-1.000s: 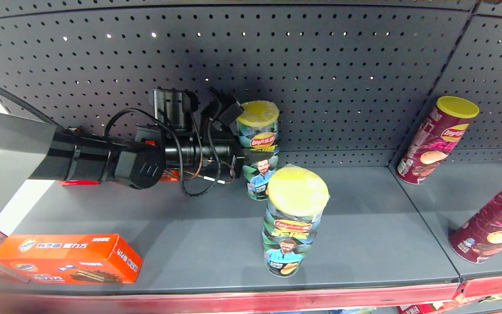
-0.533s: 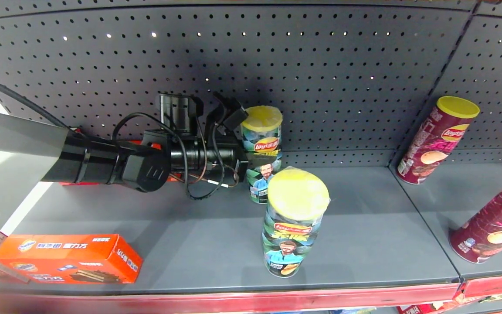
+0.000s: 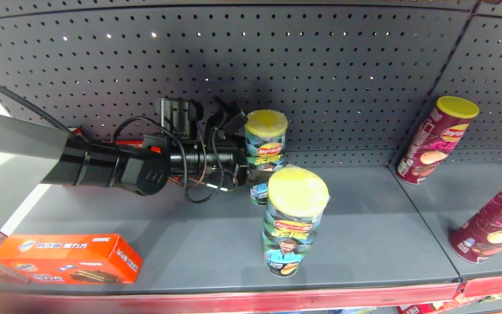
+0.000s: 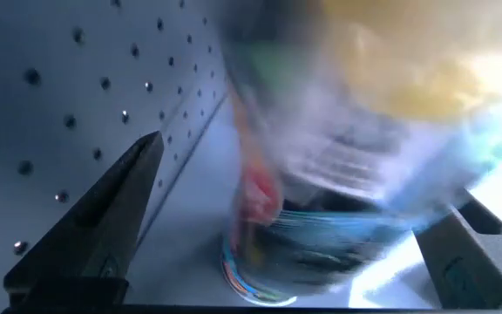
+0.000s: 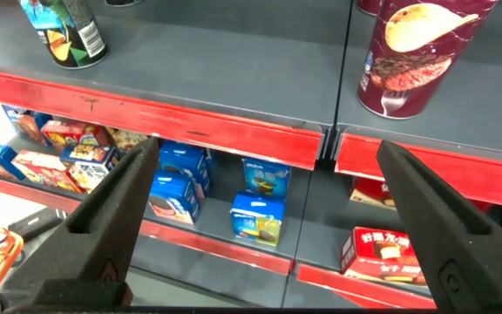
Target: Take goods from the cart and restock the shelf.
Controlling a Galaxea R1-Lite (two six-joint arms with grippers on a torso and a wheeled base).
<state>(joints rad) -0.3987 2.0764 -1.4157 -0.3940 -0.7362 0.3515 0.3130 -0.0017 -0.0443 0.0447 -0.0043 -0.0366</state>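
Since the earlier frames, the left gripper (image 3: 260,168) is found shifted right along the far side of the grey metal shelf (image 3: 181,235), and the blue-green cylindrical crisp can (image 3: 266,146) with a yellow lid was carried with it. This can is upright between the open jaws, close to the perforated back panel (image 3: 329,87) and just behind a second matching can (image 3: 293,226) set nearer the red front edge (image 3: 233,301). Whether its base touches the shelf cannot be told. Bare shelf is left on the right, up to the leaning maroon can (image 3: 437,139). An orange carton (image 3: 68,259) is laid at the near left. The right gripper (image 5: 273,235) is held wide open.
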